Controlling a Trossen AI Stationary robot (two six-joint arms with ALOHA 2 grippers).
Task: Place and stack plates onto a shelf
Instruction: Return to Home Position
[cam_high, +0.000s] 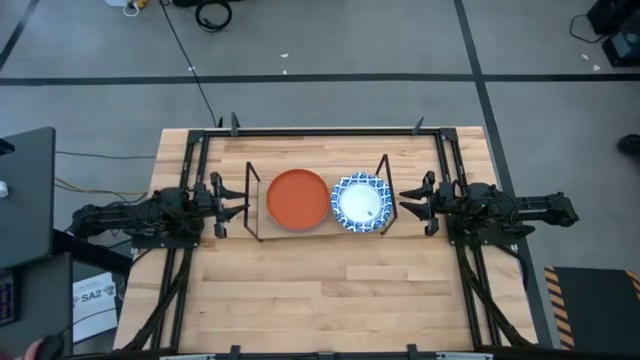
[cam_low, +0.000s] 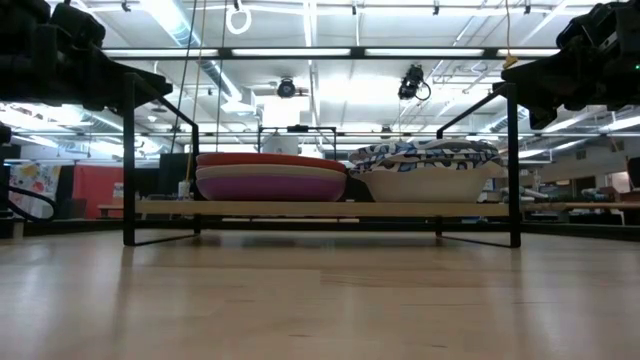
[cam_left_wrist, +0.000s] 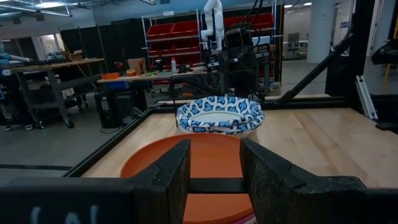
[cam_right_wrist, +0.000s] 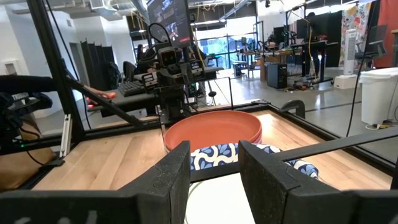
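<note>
"Orange plate on top at the left half of the shelf, a purple plate under it, and the blue-and-white patterned plates piled on the shelf's right half. Is the stacking done?"

"I'd judge so. Every plate I can see is on the shelf, and neither claw carries one. The left gripper hangs just beside the shelf's left end, fingers apart with nothing between them. The right gripper sits just beside the right end, also spread and empty."

"So what could spoil it now?"

"Mostly the pull-back. Both claws are close to the shelf's black end rods. If either arm swings sideways or dips as it draws away, a finger could clip a rod and jolt the whole shelf."

"And the piles?"

"The patterned pile stands taller than the orange one and sits close to the shelf's right end, so a knock there would likely shift it first. A straight retreat away from the shelf should avoid that."
</note>
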